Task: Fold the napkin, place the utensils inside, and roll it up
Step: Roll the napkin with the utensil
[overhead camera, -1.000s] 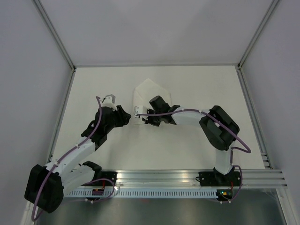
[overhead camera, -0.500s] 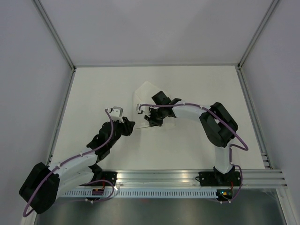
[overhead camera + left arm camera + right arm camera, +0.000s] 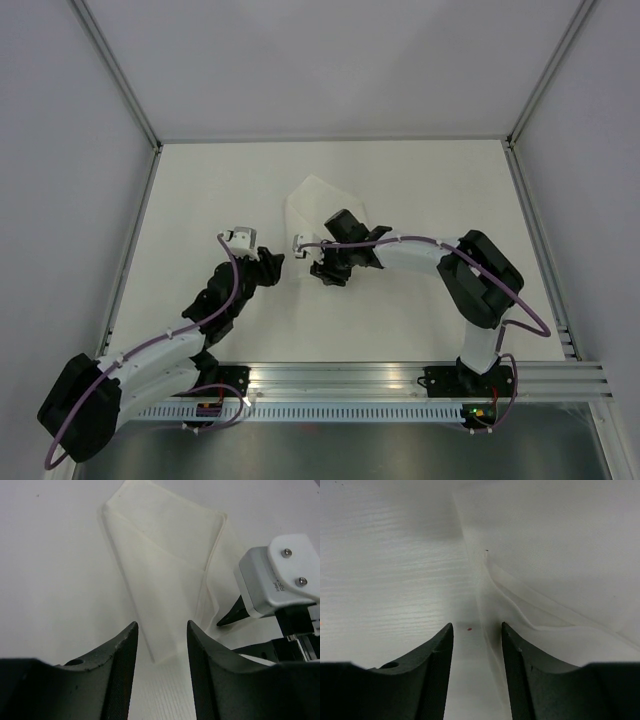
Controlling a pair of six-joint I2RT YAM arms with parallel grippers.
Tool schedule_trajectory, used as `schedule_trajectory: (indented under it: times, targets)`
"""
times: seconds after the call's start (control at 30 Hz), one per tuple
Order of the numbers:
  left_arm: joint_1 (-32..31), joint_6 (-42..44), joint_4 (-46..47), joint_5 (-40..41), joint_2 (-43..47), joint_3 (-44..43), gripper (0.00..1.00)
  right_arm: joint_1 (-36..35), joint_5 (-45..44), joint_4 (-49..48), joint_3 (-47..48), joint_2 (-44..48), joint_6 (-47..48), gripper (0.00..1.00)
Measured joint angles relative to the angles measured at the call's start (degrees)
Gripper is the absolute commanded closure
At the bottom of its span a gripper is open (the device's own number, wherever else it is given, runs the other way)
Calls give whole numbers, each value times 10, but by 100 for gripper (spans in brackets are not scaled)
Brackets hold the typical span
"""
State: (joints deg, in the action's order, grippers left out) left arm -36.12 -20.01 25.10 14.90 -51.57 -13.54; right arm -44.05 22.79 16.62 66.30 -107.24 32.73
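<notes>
L claw [image 3: 160, 628] & R claw [image 3: 476, 627] agape at folded napkin [image 3: 165, 570].

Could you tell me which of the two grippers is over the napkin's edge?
The right gripper: its open fingers straddle the napkin at its edge, while the left gripper sits just beside the cloth.

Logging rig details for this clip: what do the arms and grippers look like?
The left arm and right arm have white links and bulky black joints, with a purple cable looped along each. The left gripper and right gripper each have two black tapered fingers; a white camera block sits at each wrist.
</notes>
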Motion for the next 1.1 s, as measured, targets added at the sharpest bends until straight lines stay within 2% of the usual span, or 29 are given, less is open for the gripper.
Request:
schedule_trajectory:
  times: [0.3, 0.67, 1.1]
  targets:
    - [0, 0, -10, 24, 30, 0, 49, -34, -96, -67, -86, 58, 12, 45]
    - [0, 0, -13, 47, 39, 0, 46, -41, -127, -108, -127, 126, 50, 43]
    - [0, 0, -12, 60, 39, 0, 45, -52, -184, -223, -236, 139, 111, 43]
